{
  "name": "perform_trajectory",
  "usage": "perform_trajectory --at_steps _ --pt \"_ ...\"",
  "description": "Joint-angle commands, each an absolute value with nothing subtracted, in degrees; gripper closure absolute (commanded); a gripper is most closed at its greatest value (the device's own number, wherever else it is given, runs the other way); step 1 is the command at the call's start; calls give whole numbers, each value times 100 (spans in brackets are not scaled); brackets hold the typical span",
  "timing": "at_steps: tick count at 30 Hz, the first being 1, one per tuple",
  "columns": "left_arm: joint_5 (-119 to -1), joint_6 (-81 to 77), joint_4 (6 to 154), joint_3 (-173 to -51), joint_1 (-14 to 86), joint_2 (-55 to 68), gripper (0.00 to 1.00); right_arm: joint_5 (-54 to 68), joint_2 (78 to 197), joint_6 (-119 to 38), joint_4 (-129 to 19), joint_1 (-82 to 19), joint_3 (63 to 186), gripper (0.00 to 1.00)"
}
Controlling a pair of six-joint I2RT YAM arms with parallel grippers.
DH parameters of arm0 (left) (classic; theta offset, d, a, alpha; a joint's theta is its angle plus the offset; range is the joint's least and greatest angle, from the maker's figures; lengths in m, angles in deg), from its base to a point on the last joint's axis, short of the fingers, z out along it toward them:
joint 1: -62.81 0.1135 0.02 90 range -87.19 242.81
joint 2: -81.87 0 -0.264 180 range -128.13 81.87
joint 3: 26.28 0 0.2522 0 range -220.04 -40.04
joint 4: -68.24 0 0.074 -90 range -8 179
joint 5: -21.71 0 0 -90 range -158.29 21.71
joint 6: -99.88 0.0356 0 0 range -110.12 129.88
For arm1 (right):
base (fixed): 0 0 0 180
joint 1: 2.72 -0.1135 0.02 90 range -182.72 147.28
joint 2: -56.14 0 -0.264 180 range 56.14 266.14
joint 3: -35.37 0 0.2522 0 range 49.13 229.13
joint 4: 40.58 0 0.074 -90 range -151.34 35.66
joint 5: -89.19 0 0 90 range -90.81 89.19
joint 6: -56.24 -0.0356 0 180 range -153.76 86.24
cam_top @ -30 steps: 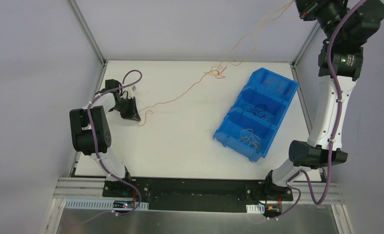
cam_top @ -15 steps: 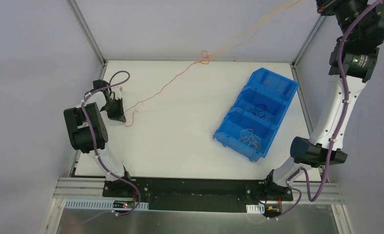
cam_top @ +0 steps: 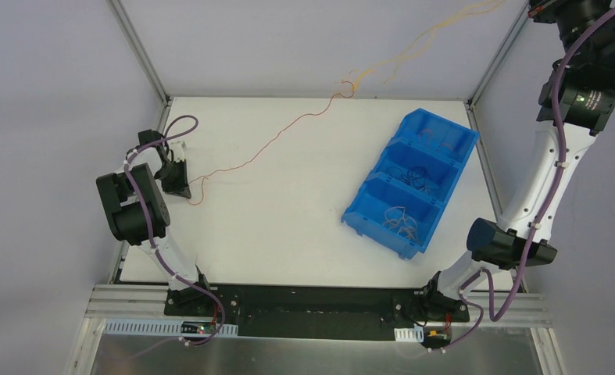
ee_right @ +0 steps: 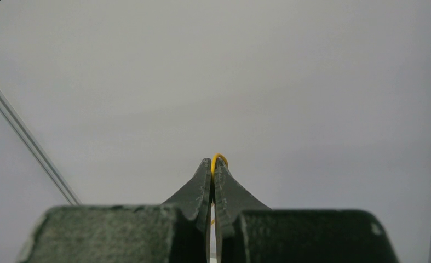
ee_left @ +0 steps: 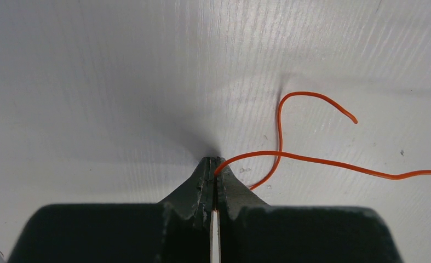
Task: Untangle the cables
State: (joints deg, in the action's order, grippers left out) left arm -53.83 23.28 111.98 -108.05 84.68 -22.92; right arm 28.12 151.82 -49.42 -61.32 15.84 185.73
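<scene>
Left arm (cam_top: 136, 207) is folded low at the near-left of the worktop (cam_top: 288, 234). Left jaws are pressed together, tips down at the surface, pinching the orange wire (ee_left: 333, 163) close to its end. A short free tail curls back and lies on the worktop beside the tips.

Blue bin (cam_top: 370, 211) sits right of centre, set at an angle, with three compartments. The nearest holds pale curly wires (cam_top: 398, 220), the middle holds dark wires (cam_top: 413, 176), and the far one holds a few orange ones (cam_top: 437, 141).

From the left jaws the orange wire runs diagonally across the worktop toward the far edge, rising off it. It ends in a small knot (cam_top: 351, 82) hanging in the air about over the far edge. From the knot, thin yellow and orange strands (cam_top: 429, 35) climb up and to the right.

Right arm (cam_top: 550, 164) is raised high at the far-right corner, its tip out of the overhead frame. Its wrist view shows the right jaws pressed together, pinching a yellow wire (ee_right: 219, 158) whose loop pokes just past the tips, plain wall behind.

The loose cables are strung taut-ish between the two sets of jaws, with the knot nearer the right end.
</scene>
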Motion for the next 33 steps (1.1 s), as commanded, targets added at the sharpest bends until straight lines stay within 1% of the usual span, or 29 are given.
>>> perform_trajectory --at_steps 1,4,14,21,25,29,33 --pt "-5747 2543 11320 -10938 8567 -2472 100 2924 14911 -5089 -5737 1617 18665 100" --pt "-6021 2735 11314 -10965 8604 -2600 100 2834 14906 -4903 -5799 1617 18808 100" --pt "-6528 3028 11303 -11054 8999 -2786 100 1577 14939 -3870 -5943 1936 18764 100" --pt "-6794 3218 11250 -10996 9207 -2807 100 1431 14959 -3713 -6117 2025 18599 100" --pt "-6572 3163 11265 -10948 9261 -2694 100 2017 14895 -4024 -6044 2039 18499 100" --pt "-5964 2934 11275 -10875 9183 -2412 100 3101 14780 -4722 -5647 2031 18392 100" --pt "-5255 2781 11276 -10752 8901 -1943 100 3634 14712 -5267 -5513 2017 18417 100"
